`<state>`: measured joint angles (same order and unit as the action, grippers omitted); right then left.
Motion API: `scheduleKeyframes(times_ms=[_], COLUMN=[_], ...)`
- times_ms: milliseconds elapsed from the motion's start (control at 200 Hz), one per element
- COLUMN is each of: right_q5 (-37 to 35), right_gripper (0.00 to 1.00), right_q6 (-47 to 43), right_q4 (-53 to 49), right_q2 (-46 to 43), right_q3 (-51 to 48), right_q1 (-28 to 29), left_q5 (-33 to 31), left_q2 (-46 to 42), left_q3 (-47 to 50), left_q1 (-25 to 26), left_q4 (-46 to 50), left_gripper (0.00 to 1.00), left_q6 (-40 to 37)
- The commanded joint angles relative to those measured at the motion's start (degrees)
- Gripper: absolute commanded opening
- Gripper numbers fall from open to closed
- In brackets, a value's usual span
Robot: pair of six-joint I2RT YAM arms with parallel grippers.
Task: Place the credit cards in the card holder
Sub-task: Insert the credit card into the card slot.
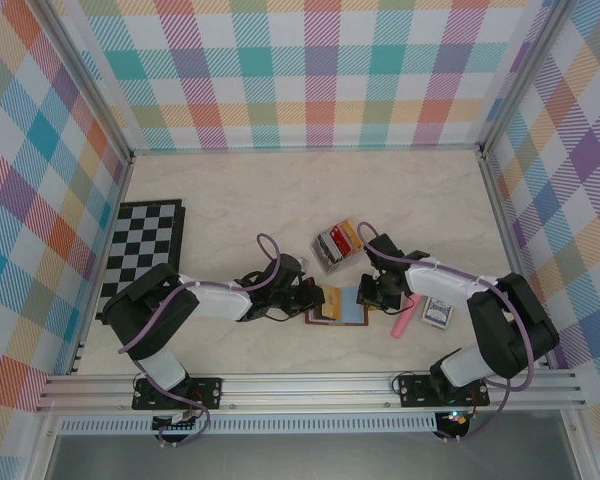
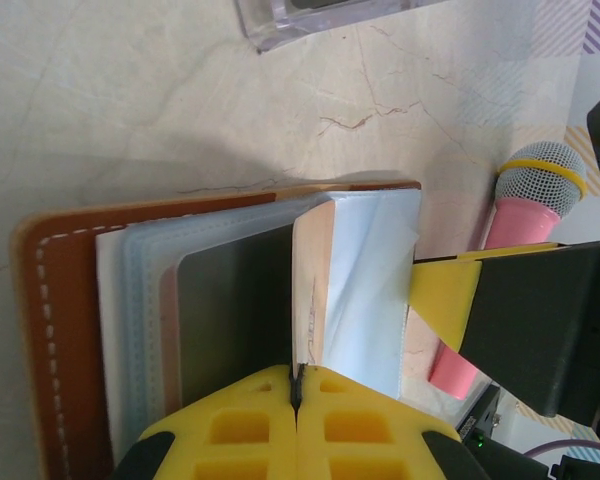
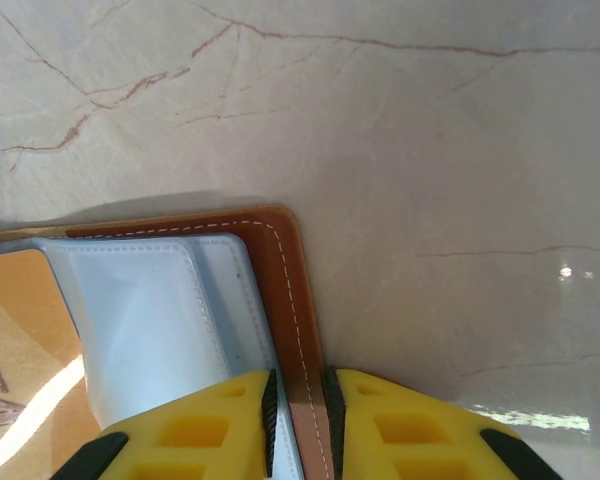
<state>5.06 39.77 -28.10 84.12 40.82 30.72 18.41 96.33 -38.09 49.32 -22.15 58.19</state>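
While the card holder (image 1: pixel 352 315) lies open on the table (image 1: pixel 230 190) near the front edge between the two arms, both grippers are on it. The brown leather faces down and the pale blue inside faces up.

The left gripper (image 1: pixel 315 300) comes in from the holder's left. In the left wrist view its fingers (image 2: pixel 230 430) are pressed together with no gap, pinching the bottom edge of an orange card (image 2: pixel 312 280). The card stands on edge over the pale blue pages, about mid-holder (image 2: pixel 65 330). A dark flat panel lies just left of it in the sleeves; card or page, cannot tell.

The right gripper (image 1: pixel 372 297) is at the holder's right side. In the right wrist view the jaws straddle the stitched brown rim (image 3: pixel 280 270), one pad on each side but still closing, so it is not yet clamped on the holder's edge (image 3: pixel 298 400). The orange card (image 3: pixel 20 330) shows at the lower left of that view, beyond the blue flap.

Other items:
- A clear rack (image 1: pixel 335 245) with more cards stands just behind the holder, apart from it.
- A pink microphone (image 1: pixel 403 320) lies just right of the holder, under the right arm.
- A chessboard (image 1: pixel 145 255) is at the far left, well apart.
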Motion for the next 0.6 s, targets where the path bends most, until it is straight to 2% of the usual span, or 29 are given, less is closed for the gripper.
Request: scheduleKeyframes(times_ms=[0, 435, 595], right_q5=[0.4, 0.7, 1.2], right_gripper=[0.22, 0.20, 0.20], right_q6=[-0.7, -0.5, -0.4], right_q4=[1.2, 1.9, 2.3], right_q2=[2.1, 3.3, 3.5], right_q3=[-1.2, -1.2, -1.2], right_q1=[-0.1, -0.1, -0.1], left_q5=[-0.2, 1.6, 1.8], left_q2=[1.6, 3.2, 3.4], left_q3=[0.2, -0.4, -1.5], left_q1=[1.6, 1.9, 2.1], left_q4=[-2.0, -1.8, -0.6], left_gripper=[0.00, 0.02, 0.06], left_q6=[-0.9, 1.5, 1.9])
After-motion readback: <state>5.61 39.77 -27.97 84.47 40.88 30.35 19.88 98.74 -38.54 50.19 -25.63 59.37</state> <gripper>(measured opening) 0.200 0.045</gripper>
